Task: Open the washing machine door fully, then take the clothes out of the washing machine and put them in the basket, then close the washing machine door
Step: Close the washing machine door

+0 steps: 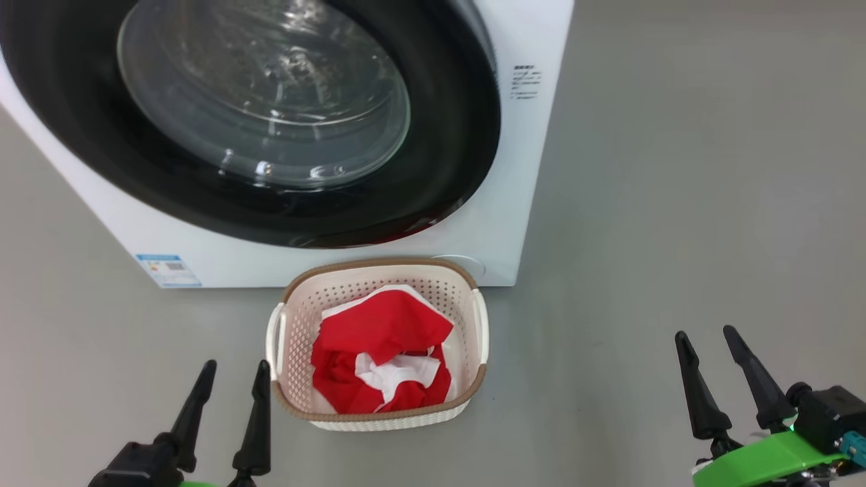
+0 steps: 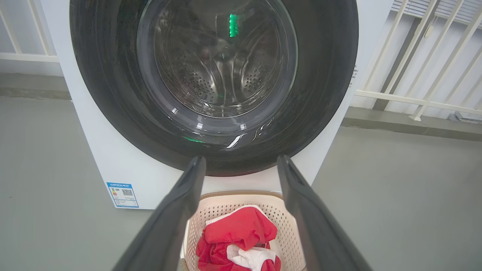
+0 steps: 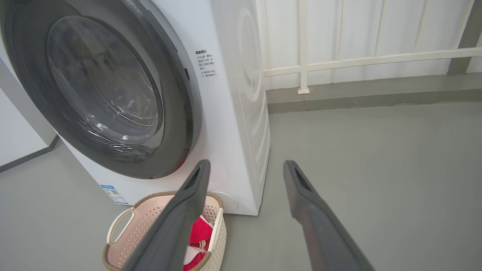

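Grippers parted and empty, clothes in the basket, door shut.

Nearest in the head view, the left gripper sits at the lower left and the right gripper at the lower right. Each has its two dark fingers spread with nothing between them, over the grey floor. The basket stands on the floor between them, its near left corner just beside the left gripper and well apart from the right one. The clothes, crumpled red with white panels, lie inside it. Just behind the basket rises the washing machine, with a blue label low on its front. The washing machine door lies closed against the front, and the steel drum shows through its glass. Farther back, a white railing runs along the wall.
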`<state>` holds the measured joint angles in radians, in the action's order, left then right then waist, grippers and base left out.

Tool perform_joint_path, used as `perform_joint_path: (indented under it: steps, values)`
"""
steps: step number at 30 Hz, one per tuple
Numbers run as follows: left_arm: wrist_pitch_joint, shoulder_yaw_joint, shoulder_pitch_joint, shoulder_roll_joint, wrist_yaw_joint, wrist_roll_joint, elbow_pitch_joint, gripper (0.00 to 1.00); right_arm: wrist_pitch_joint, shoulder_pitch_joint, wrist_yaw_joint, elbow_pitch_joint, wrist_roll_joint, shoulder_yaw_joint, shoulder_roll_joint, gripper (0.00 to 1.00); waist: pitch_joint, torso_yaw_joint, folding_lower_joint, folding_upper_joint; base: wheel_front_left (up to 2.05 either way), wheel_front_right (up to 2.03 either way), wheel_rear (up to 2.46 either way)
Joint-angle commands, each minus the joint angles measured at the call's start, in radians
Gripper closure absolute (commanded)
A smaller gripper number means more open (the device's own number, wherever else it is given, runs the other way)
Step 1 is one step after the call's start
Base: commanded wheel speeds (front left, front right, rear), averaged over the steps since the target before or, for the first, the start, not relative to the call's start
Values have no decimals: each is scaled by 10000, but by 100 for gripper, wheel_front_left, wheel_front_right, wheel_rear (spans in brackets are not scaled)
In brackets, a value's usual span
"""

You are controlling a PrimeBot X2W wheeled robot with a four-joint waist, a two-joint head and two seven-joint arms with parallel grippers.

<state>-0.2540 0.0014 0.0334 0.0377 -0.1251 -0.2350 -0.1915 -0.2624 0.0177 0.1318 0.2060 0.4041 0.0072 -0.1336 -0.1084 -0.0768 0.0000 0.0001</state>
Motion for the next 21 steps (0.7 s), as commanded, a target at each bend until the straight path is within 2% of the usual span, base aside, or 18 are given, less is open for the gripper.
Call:
perform_joint_path:
  steps: [1, 21]
  values:
    - [-78, 407, 24, 125, -55, 172, 284, 0, 6, 21, -11, -301, -138, 118, -71, 0, 181, 221, 0, -1, 0, 0, 0]
    - [-78, 808, -490, 209, -55, 214, 599, 0, 6, 1056, -11, -684, -204, -525, 164, 0, 597, 633, 0, -1, 0, 0, 0]
